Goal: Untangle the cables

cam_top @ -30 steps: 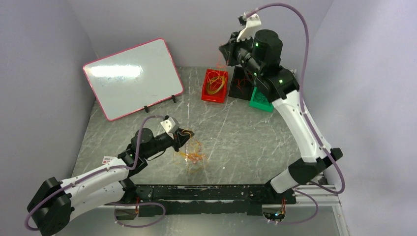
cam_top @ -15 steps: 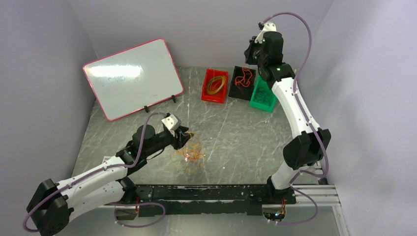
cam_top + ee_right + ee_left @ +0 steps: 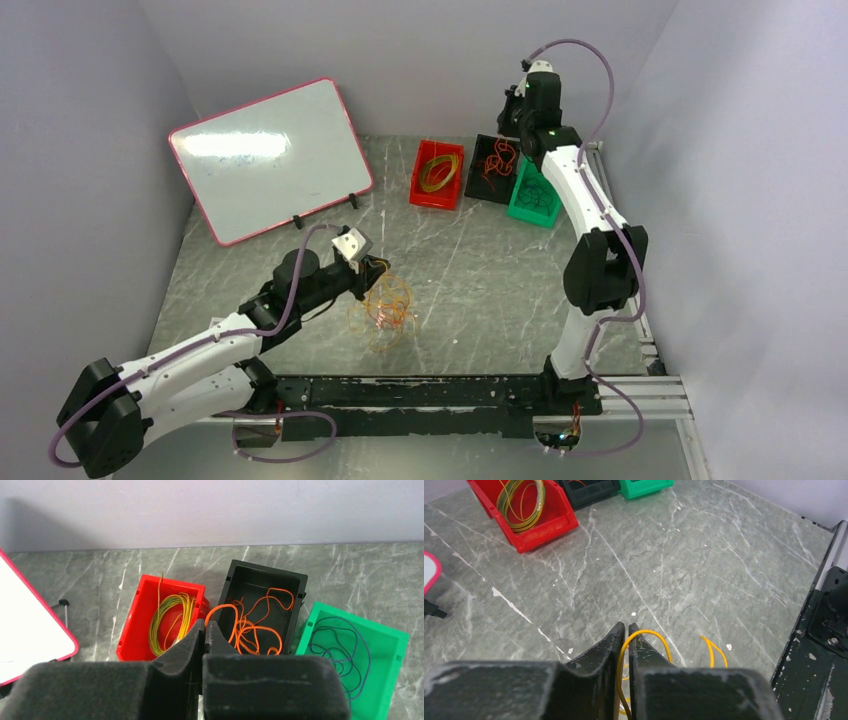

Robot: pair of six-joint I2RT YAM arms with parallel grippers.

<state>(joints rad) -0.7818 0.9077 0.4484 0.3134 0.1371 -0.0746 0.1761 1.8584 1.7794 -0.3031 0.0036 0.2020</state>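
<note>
The cables (image 3: 385,310) form a small tangle of yellow and orange-red loops on the marble table, left of centre. My left gripper (image 3: 378,272) sits at the tangle's upper left edge. In the left wrist view it (image 3: 625,626) is shut on a yellow cable (image 3: 623,652), which runs up between the jaws and arcs over the right fingertip. My right gripper (image 3: 205,623) hangs high over the bins at the back and is shut. An orange loop (image 3: 222,608) shows just past its tip; whether it is pinched I cannot tell.
Three bins stand at the back. The red bin (image 3: 432,203) holds yellow cables (image 3: 172,622), the black bin (image 3: 265,570) orange ones (image 3: 255,625), and the green bin (image 3: 390,680) dark ones (image 3: 345,650). A whiteboard (image 3: 265,160) leans at back left. A black rail (image 3: 430,392) runs along the near edge.
The right arm has swung right and down, uncovering more of the black bin with orange cable in it. The left gripper has stayed at the tangle, whose loops now stand higher.
</note>
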